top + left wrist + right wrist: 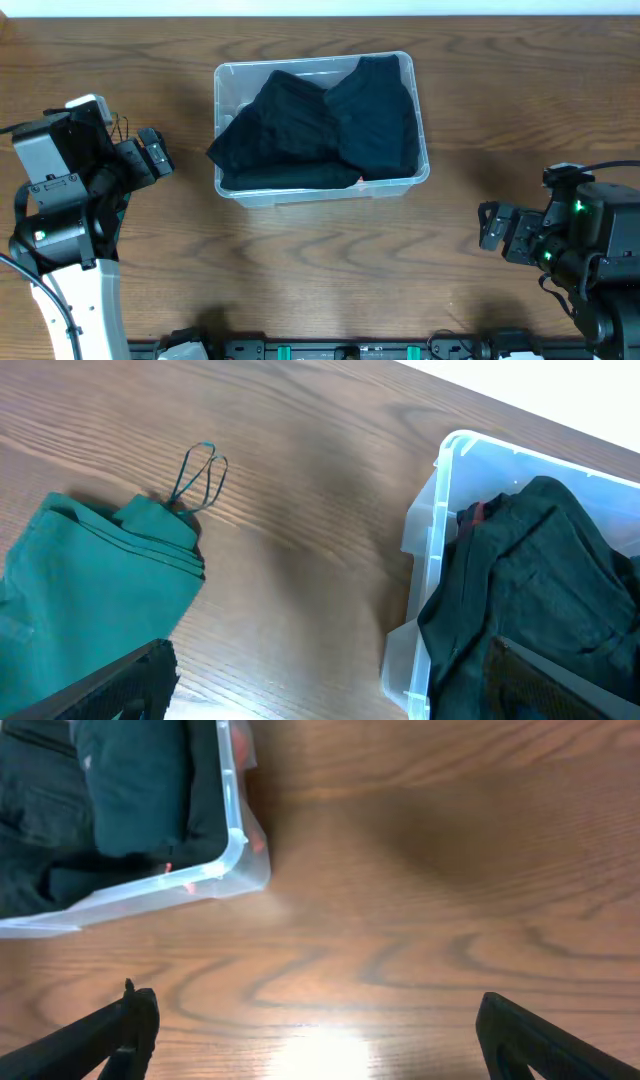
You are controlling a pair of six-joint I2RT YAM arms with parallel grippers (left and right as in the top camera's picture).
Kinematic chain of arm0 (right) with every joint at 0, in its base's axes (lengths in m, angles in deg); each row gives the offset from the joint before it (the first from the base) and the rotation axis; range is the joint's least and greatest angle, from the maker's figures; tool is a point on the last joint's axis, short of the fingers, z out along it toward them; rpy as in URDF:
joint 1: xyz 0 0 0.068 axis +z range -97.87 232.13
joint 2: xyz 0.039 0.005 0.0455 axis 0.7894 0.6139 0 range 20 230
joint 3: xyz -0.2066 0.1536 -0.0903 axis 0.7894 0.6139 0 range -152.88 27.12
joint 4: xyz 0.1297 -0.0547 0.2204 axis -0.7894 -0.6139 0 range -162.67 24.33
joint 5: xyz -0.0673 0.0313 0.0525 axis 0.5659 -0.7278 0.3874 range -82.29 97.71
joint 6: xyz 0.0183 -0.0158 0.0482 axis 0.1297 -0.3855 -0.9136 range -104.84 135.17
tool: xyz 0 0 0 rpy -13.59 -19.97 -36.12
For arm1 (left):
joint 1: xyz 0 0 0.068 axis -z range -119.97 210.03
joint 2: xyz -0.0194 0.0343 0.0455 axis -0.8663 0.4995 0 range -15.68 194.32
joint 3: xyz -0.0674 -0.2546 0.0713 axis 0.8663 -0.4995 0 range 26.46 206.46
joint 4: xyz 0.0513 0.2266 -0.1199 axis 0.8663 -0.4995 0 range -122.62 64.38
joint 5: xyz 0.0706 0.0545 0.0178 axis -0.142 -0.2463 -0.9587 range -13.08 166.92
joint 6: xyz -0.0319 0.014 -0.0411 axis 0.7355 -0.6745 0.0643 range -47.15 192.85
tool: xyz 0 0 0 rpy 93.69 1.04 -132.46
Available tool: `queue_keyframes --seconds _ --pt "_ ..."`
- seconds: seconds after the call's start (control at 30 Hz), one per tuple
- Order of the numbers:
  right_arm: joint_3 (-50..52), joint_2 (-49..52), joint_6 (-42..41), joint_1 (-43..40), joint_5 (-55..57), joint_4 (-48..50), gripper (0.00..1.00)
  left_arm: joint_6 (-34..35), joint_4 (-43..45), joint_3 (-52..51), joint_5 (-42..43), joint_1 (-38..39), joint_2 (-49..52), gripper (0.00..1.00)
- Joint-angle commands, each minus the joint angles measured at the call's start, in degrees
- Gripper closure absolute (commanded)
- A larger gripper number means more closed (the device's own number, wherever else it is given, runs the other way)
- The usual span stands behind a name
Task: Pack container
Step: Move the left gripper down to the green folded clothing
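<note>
At container (pixel 300 196) rim, dark garments (pixel 300 130) overhang, poss. snagging once green cloth (pixel 90 590) goes in; left hand (pixel 158 158), right hand (pixel 487 228) spread, empty.

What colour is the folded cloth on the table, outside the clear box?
Teal green. The folded cloth shows best in the left wrist view.
</note>
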Motion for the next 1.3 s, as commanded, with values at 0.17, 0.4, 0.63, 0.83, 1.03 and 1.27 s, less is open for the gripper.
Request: queue_keyframes --seconds 0.17,0.4,0.63,0.83,1.03,1.27 --pt "0.33 -0.09 1.75 -0.42 0.35 -0.15 0.01 0.09 -0.13 0.83 0.57 -0.28 -0.04 0.02" --pt "0.33 -0.09 1.75 -0.42 0.35 -0.17 0.01 0.07 1.16 0.83 0.57 -0.28 -0.04 0.02" --pt "0.33 -0.09 1.75 -0.42 0.35 -0.15 0.01 -1.97 -0.13 0.83 7.82 -0.28 0.37 0.02" --pt "0.33 -0.07 1.75 -0.42 0.35 -0.15 0.01 -2.32 0.94 0.83 10.86 -0.28 0.2 0.02" --pt "0.33 -0.09 1.75 -0.42 0.37 -0.15 0.01 0.37 3.13 0.83 9.99 -4.11 0.35 0.02" --pt "0.33 -0.09 1.75 -0.42 0.35 -0.15 0.01 9.99 2.93 0.15 14.29 -27.69 1.79 0.02"
